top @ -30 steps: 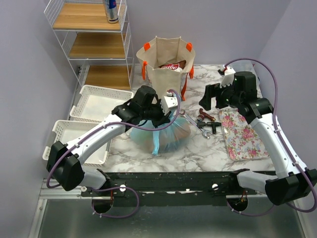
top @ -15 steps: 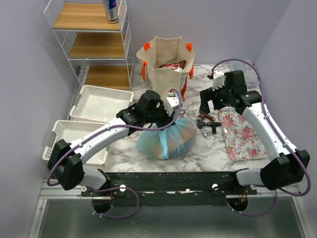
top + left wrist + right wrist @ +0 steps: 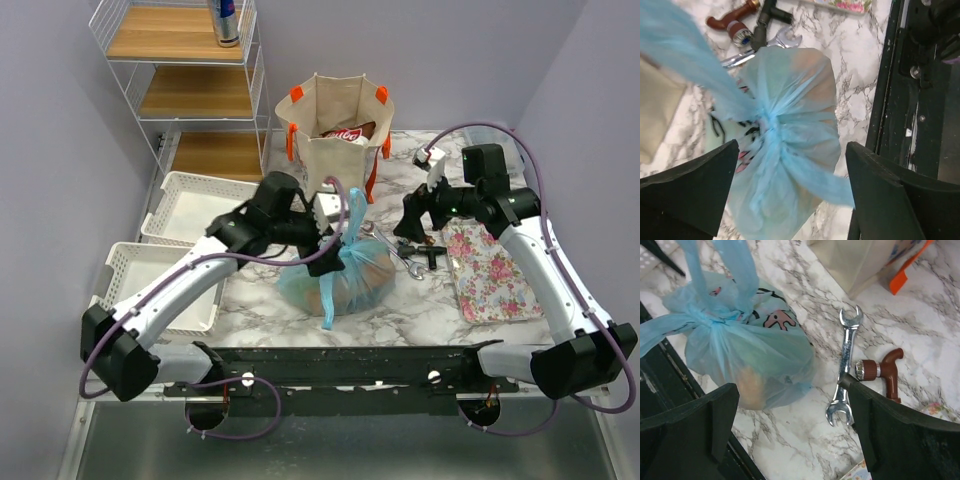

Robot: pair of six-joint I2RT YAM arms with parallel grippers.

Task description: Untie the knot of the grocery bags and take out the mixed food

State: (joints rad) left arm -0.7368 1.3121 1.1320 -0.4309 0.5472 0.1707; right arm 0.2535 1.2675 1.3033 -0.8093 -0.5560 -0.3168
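Observation:
The light-blue plastic bag [image 3: 350,280] lies on the marble table with its knot [image 3: 771,122] still tied. Something round and orange [image 3: 751,385] shows through the plastic. My left gripper [image 3: 322,250] hovers right over the knot, open [image 3: 791,145]; blue strands pass between its fingers without being pinched. My right gripper [image 3: 415,215] hangs open [image 3: 792,385] to the right of the bag, over the tools. The beige tote [image 3: 335,130] stands upright behind, a red snack packet [image 3: 345,133] showing in its mouth. A drink can [image 3: 225,20] stands on the shelf.
A silver wrench [image 3: 845,365] and a brown-handled tool [image 3: 885,371] lie right of the bag. A floral tray [image 3: 490,270] sits at the right. Two white baskets [image 3: 205,205] and a wire shelf [image 3: 180,80] stand at the left. The black frame [image 3: 350,365] borders the near edge.
My left gripper has opened and let go of the blue bag, then drawn back slightly left. The bag has slid to the right. My right gripper has come lower and leftward.

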